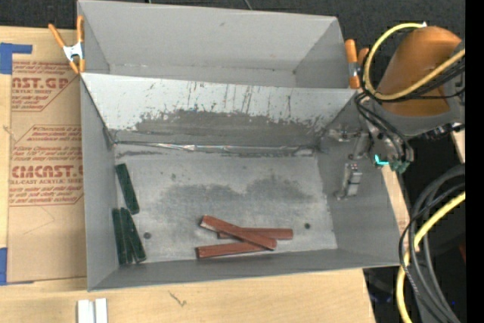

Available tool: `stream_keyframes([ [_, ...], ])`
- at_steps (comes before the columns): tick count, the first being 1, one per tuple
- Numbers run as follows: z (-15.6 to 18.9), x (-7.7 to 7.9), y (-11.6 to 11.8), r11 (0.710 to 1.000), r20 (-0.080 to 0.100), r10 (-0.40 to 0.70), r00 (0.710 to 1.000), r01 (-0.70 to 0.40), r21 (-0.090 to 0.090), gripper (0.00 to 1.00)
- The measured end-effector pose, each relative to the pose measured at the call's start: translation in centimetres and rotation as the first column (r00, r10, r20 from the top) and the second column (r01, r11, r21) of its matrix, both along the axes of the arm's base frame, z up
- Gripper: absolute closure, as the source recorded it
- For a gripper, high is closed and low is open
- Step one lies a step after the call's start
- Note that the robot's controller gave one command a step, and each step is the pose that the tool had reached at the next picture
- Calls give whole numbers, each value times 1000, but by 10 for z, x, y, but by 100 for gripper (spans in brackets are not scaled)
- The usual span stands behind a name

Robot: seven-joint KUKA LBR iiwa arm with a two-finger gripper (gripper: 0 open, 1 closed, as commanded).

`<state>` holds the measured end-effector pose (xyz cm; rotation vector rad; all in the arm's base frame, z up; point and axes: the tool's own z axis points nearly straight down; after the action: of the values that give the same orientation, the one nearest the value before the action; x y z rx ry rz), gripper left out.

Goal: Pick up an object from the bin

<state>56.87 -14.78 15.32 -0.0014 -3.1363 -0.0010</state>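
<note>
My gripper (349,179) hangs over the right side of the bin, close to its sloped right wall, with nothing seen in it. Nearest to it, down and to the left on the bin floor, lie three flat red-brown sticks in a loose cross: one slanted on top (237,232), one under it pointing right (278,234), and one along the front edge (225,250). The gripper is well apart from them.
Three dark green sticks lie by the left wall: one alone (126,187) and a pair side by side (127,237) in the front left corner. The arm with its orange cover and yellow cables stands outside the bin's right rim.
</note>
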Motion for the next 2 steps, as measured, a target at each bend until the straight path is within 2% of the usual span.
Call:
stream_keyframes([
  [1,4,2,0,1000,7,1,1000,-1,-2,0],
  [2,-47,-26,49,999,12,33,999,-33,-4,0],
])
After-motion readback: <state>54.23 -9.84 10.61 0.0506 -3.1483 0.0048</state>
